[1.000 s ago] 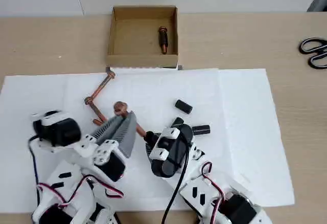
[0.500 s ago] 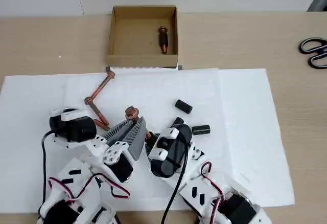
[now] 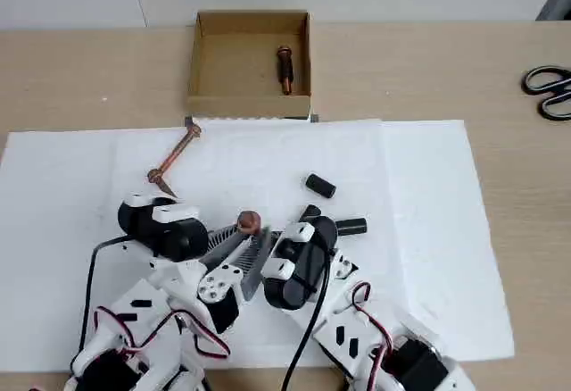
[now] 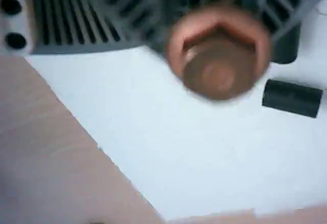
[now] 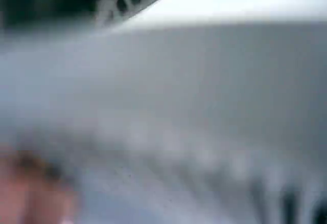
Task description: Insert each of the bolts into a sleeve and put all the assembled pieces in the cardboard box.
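Observation:
My left gripper (image 3: pixel 251 237) is shut on a copper bolt (image 3: pixel 249 222), whose head points up near the middle of the white paper. The left wrist view looks straight at that bolt head (image 4: pixel 219 65) between the ribbed grey fingers (image 4: pixel 92 19), with a black sleeve (image 4: pixel 292 97) on the paper beyond. My right arm (image 3: pixel 299 262) sits close against the bolt's right side, its fingers hidden under its body. Three loose black sleeves (image 3: pixel 320 186) (image 3: pixel 351 227) lie just beyond it. Another bolt (image 3: pixel 172 159) lies at the paper's far left. The cardboard box (image 3: pixel 203 61) holds one assembled piece (image 3: pixel 285 68).
White paper (image 3: pixel 419 230) covers the near part of the wooden table. Scissors (image 3: pixel 549 90) lie at the far right edge. The box stands just past the paper's far edge, left of centre.
My left gripper has carried the bolt to the right, up against the right arm. The left arm's body now covers the short bolt that lay at its left. The right arm stayed put.

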{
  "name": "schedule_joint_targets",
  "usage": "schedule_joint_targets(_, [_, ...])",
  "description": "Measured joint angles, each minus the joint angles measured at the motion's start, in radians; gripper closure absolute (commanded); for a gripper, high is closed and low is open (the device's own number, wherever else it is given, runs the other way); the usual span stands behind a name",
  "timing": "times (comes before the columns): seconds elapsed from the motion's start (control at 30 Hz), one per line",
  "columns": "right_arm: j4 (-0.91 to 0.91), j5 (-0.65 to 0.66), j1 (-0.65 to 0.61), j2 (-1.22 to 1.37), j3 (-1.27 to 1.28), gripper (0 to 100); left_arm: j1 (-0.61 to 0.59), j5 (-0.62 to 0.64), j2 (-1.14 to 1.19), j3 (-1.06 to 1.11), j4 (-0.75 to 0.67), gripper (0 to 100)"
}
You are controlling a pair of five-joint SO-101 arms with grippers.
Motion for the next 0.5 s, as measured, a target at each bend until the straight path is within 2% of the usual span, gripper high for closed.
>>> schedule_joint_targets(0.33, [0.000,0.002,-0.002,0.002,0.012,99.6,0.000,-0.003,0.000,-0.110,0.167,76])
schedule_joint_targets(0.5, [0.000,0.002,0.040,0.002,0.031,99.6,-0.084,-0.104,0.000,-0.144,0.167,76])
